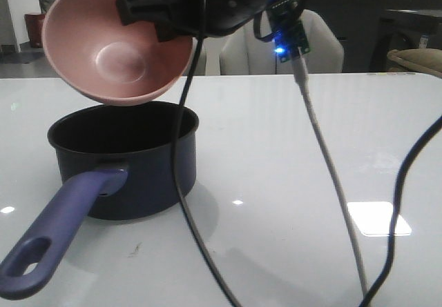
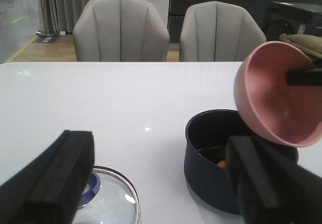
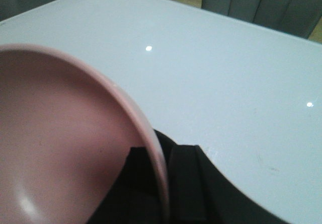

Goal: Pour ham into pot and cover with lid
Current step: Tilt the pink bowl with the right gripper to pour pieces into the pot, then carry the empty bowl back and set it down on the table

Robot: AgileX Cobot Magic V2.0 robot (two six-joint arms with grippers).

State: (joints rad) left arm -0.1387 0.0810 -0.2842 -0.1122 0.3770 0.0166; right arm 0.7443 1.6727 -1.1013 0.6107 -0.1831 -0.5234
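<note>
One orange chunk of ham lay in the pot. The right claw pinched the tipped pink bowl by its rim above. The lid sat on the desk under the spread left claw, beside the pot.

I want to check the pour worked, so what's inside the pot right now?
In the left wrist view, an orange-pink chunk of ham lies on the black floor of the pot. The tilted pink bowl and a gripper finger hide the rest of the inside, so I cannot count the pieces.
</note>
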